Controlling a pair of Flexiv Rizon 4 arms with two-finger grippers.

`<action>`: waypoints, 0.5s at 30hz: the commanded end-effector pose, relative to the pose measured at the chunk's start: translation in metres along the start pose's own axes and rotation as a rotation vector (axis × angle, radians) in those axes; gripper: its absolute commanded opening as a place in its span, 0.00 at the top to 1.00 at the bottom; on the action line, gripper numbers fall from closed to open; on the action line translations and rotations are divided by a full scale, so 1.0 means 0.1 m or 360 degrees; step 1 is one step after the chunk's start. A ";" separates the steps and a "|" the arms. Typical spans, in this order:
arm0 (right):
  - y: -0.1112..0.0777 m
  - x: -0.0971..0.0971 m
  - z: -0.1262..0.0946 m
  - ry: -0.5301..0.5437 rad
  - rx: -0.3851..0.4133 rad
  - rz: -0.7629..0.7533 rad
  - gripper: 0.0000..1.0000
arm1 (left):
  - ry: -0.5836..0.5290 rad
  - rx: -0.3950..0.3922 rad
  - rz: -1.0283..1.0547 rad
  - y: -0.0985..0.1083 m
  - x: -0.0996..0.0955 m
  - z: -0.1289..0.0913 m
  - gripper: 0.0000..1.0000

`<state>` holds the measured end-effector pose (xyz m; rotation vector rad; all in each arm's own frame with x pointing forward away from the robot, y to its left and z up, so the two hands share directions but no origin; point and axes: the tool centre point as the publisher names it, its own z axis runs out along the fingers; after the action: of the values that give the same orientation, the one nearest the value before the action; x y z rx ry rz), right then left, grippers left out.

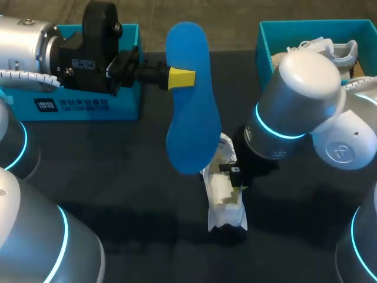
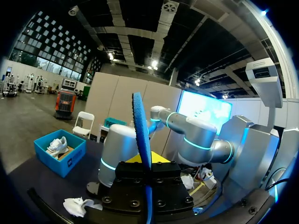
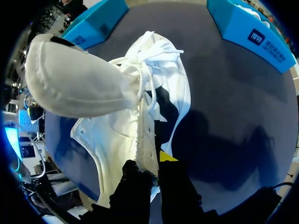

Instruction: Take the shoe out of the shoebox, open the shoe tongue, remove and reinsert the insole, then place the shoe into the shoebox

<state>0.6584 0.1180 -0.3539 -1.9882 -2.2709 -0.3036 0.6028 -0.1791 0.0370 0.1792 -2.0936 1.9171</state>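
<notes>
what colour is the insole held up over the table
Blue all over; the insole shows best in the head view.

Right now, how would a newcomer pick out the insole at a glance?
Look at the middle of the dark table. Above the white shoe, the left gripper holds the insole. It alone is thin, bright blue and foot-shaped.

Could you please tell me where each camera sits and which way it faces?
Head view: above and behind, facing down on the table; both arms show, left gripper holding the insole.
Left wrist view: on the left wrist, facing across the table towards the right arm; its gripper clamps the insole edge-on.
Right wrist view: on the right wrist, facing down at the shoe; right gripper pinches its upper.
Shared: head and left wrist views both show the insole.
</notes>
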 end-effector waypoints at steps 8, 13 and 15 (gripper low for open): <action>0.05 -0.06 0.21 0.0061 0.0023 0.0036 1.00 | 0.0000 -0.0004 -0.0002 -0.01 -0.01 0.01 1.00; 0.04 -0.07 0.27 0.0089 0.0043 0.0039 1.00 | 0.0000 -0.0004 -0.0002 -0.01 -0.01 0.01 1.00; 0.04 -0.07 0.30 0.0094 0.0047 0.0047 1.00 | 0.0000 -0.0004 -0.0002 -0.01 -0.01 0.01 1.00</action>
<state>0.6635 0.1156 -0.3781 -1.9728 -2.2024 -0.3135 0.6028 -0.1791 0.0370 0.1792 -2.0936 1.9171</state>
